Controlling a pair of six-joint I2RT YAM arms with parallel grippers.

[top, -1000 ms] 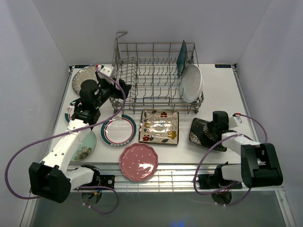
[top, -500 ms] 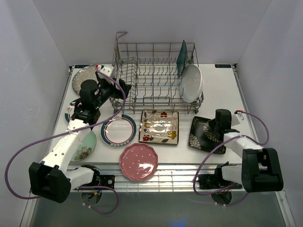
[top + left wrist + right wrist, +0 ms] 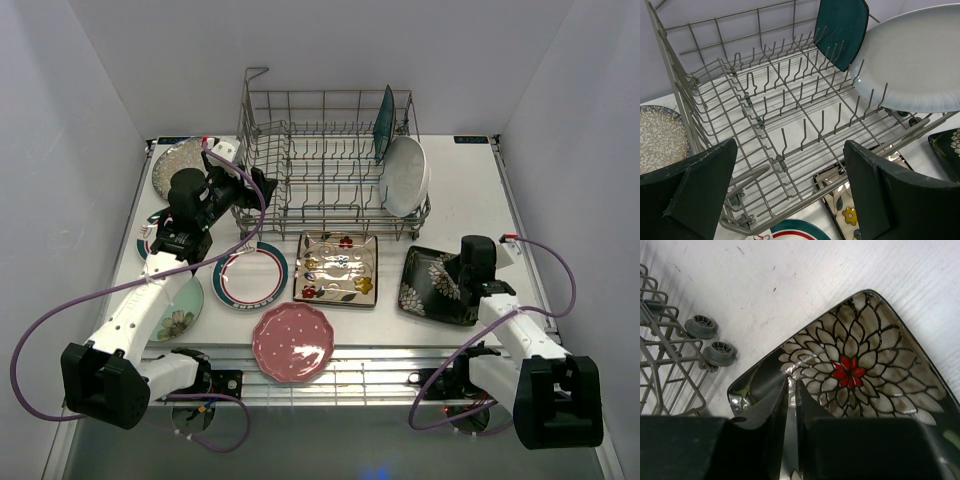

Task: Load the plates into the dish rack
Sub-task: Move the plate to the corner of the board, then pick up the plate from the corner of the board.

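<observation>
black plate [image 3: 430, 288] flat on table, right pincer [image 3: 791, 386] above it

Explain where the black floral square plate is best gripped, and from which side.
Probably its thin raised rim on the right side. The black floral square plate lies flat on the table, so only that rim gives two fingers something to pinch. The dish rack stands behind it, the cream floral plate to its left; the right gripper is above the plate, holding nothing.

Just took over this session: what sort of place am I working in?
Probably a lab test booth, not a kitchen: blank white walls enclose a white table holding a dish rack and loose plates.
</observation>
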